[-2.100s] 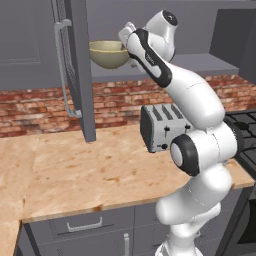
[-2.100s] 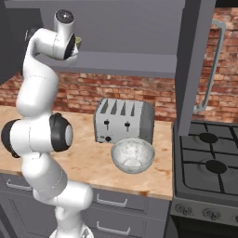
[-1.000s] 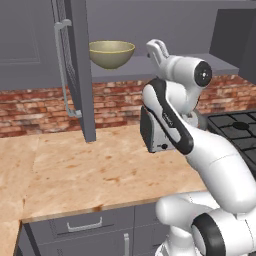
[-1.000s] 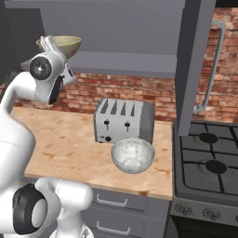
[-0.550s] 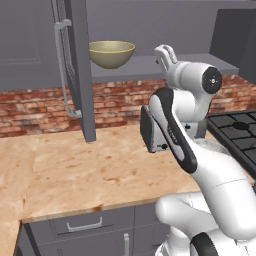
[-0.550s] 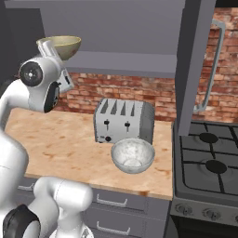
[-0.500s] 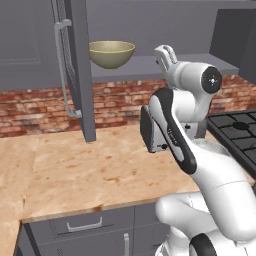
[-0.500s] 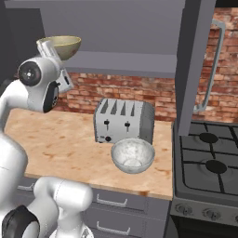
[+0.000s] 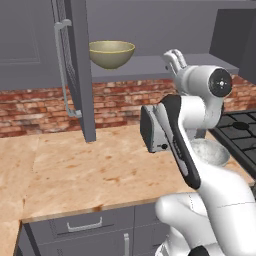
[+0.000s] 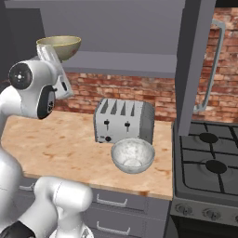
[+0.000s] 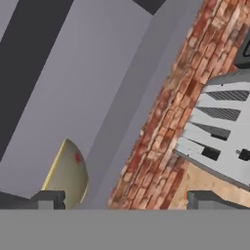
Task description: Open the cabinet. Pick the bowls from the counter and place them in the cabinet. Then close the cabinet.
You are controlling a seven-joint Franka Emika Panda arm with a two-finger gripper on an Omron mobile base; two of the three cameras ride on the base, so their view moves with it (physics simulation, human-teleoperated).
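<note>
Left base view: the cabinet (image 9: 75, 65) stands open, its left door swung out edge-on toward the camera with a long silver handle (image 9: 64, 70) on it. The olive bowl (image 9: 112, 54) sits upright on the cabinet's grey shelf (image 9: 150, 67), at its front. The pincer (image 9: 174, 58) points up, right of that bowl and apart from it, with nothing between its fingers. Behind the arm, the toaster (image 9: 150, 131) stands on the desk (image 9: 90, 172) by the brick wall (image 9: 35, 107). The marbled bowl (image 9: 209, 152) rests on the desk just right of the arm, partly hidden by it. A stove (image 9: 240, 132) lies at the right edge. Grey drawers (image 9: 85, 226) run under the desk.

Right base view: the olive bowl (image 10: 59, 48) sits on the shelf (image 10: 121, 62) at upper left, and the pincer (image 10: 50, 56) overlaps its lower edge from this angle; whether they touch cannot be told here. The marbled bowl (image 10: 133, 155) stands upright on the desk (image 10: 60, 144), just in front of the toaster (image 10: 123, 122) and near the desk's front edge. The right cabinet door (image 10: 195, 65) hangs open above the stove (image 10: 207, 162).

Hand view: the fingertips (image 11: 49, 199) sit far apart at the bottom, spread wide and empty. The olive bowl (image 11: 68, 176) shows between them toward the left one, on the shelf (image 11: 73, 97). The brick wall (image 11: 171, 112) and toaster (image 11: 219, 127) lie to the right.
</note>
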